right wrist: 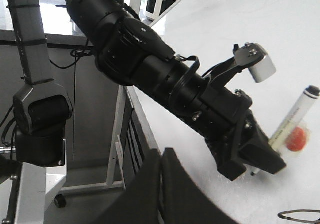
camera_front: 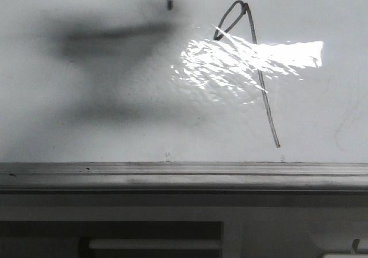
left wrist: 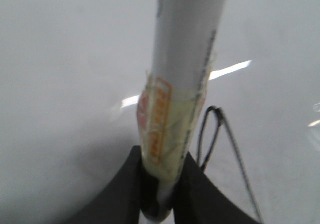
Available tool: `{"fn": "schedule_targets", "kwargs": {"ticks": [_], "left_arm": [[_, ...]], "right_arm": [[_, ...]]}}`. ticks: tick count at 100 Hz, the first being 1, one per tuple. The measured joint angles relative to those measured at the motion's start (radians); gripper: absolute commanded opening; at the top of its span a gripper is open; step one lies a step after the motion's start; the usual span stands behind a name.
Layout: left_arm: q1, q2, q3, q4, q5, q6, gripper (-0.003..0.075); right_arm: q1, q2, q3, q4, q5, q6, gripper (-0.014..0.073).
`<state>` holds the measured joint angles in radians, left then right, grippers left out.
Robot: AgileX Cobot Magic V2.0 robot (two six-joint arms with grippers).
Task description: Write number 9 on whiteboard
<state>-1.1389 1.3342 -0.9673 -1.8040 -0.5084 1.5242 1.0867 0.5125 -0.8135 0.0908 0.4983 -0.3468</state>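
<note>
The number 9 [camera_front: 268, 110] is a thin dark stroke on the whiteboard [camera_front: 86, 131], with a narrow loop on top and a long slanted tail that crosses the glare patch. My left gripper [left wrist: 161, 159] is shut on a white marker [left wrist: 185, 49] with an orange label. The marker's dark tip [camera_front: 169, 4] shows at the top of the front view, left of the 9's loop. I cannot tell whether it touches the board. The 9 [left wrist: 239, 164] lies just beside the marker. My right gripper [right wrist: 161, 154] is shut and empty at the board's edge. From there I see the left gripper [right wrist: 255, 159] and marker [right wrist: 292, 121].
A grey metal rail [camera_front: 172, 174] runs along the board's near edge, with a grey panel with a slot [camera_front: 259, 235] below it. The left arm [right wrist: 150, 59] stretches over the board and casts a broad shadow [camera_front: 109, 37]. An arm base [right wrist: 40, 124] stands beside the table.
</note>
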Motion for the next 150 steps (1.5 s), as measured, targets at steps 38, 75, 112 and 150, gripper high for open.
{"fn": "schedule_targets", "kwargs": {"ticks": [38, 75, 112, 150], "left_arm": [[-0.162, -0.022, 0.029, -0.036, -0.148, -0.063, -0.0021], [0.040, -0.019, 0.120, -0.036, 0.141, -0.269, -0.0021], [0.149, 0.027, 0.122, -0.036, 0.266, -0.277, -0.0021], [0.141, 0.091, 0.114, -0.032, 0.347, -0.277, -0.0021]], "right_arm": [[0.000, 0.000, 0.000, 0.000, 0.000, 0.006, -0.0060], [0.000, 0.000, 0.000, 0.000, 0.000, 0.016, -0.0060], [0.000, 0.000, 0.019, 0.000, -0.002, 0.017, -0.0060], [0.000, 0.000, 0.019, 0.002, -0.002, 0.022, -0.0060]]}}
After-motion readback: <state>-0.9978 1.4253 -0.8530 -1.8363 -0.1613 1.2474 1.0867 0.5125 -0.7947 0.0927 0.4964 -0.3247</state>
